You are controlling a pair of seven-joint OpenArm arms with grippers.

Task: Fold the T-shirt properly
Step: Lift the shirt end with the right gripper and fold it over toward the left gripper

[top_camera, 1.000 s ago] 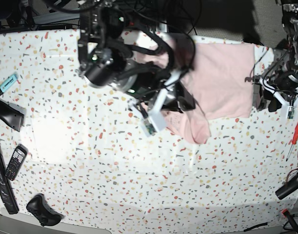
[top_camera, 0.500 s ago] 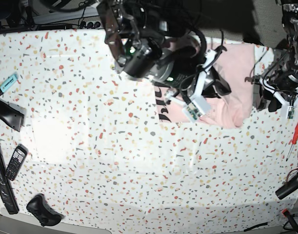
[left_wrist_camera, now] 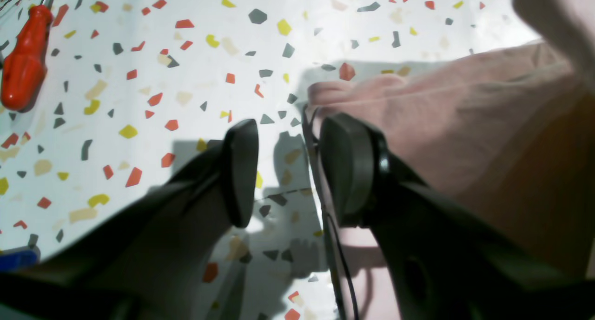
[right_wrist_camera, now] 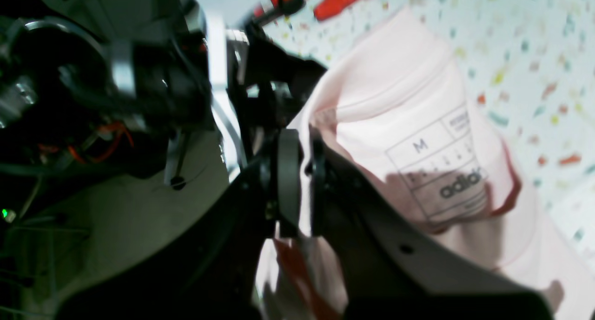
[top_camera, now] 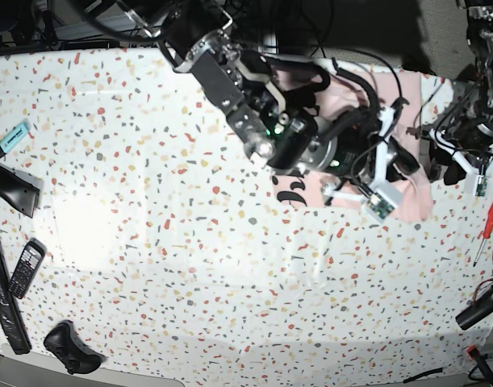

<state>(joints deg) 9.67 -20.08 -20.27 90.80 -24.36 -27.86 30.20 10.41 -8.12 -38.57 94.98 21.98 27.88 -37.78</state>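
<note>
The pale pink T-shirt (top_camera: 349,95) lies bunched at the table's far right, with some black lettering (top_camera: 290,190) showing on a turned-over part. My right gripper (right_wrist_camera: 300,180) is shut on a fold of the T-shirt (right_wrist_camera: 395,110) near its printed size label (right_wrist_camera: 441,169). In the base view this gripper (top_camera: 401,165) reaches across to the T-shirt's right side. My left gripper (left_wrist_camera: 293,171) is open and empty, well above the table, with one finger (left_wrist_camera: 348,171) beside the T-shirt's hem (left_wrist_camera: 441,106). It shows in the base view (top_camera: 444,165) at the right edge.
A red screwdriver (top_camera: 490,226) lies right of the left gripper, also in the left wrist view (left_wrist_camera: 23,69). A phone (top_camera: 26,268), a blue marker (top_camera: 12,137), a black controller (top_camera: 68,347) and black bars sit at the left of the speckled table (top_camera: 190,282).
My right arm has swept to the right, dragging the held shirt over itself toward the left gripper. Black lettering has come into view. The left arm has stayed still.
</note>
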